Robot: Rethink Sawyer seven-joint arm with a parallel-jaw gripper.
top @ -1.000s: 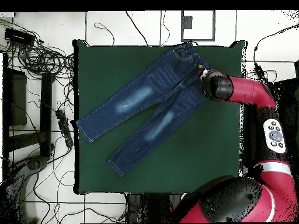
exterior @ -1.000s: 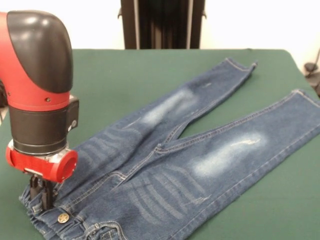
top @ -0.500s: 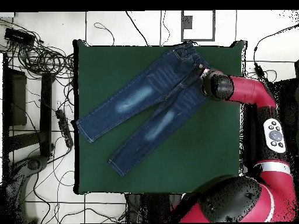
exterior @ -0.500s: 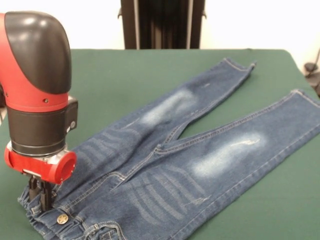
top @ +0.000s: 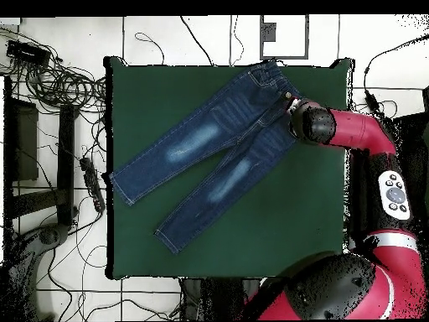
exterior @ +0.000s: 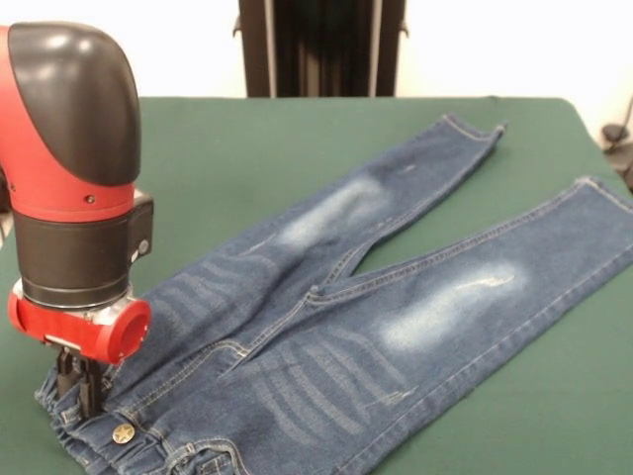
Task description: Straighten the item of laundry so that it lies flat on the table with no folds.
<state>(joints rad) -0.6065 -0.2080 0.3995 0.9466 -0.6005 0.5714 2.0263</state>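
The small dark blue jeans (exterior: 336, 297) lie spread on the green table (exterior: 218, 148), with both legs running to the back right and the waistband with its brass button (exterior: 123, 433) at the front left. In the overhead view the jeans (top: 201, 151) lie slantwise, waist toward the top right. My gripper (exterior: 79, 388) points steeply down at the waistband's left corner, with its black fingers close together on the bunched denim. In the overhead view the red wrist (top: 310, 124) hides the gripper. The waistband is puckered and the legs look smooth.
The black pedestal (exterior: 321, 47) stands behind the table's far edge. In the overhead view, cables (top: 50, 80) and a power strip (top: 90, 180) lie on the floor beside the table's left edge. The jeans' right leg cuff (exterior: 608, 193) reaches the table's right edge.
The arm has shifted slightly left and down. The waistband corner moved a little with it. The legs of the jeans have not moved.
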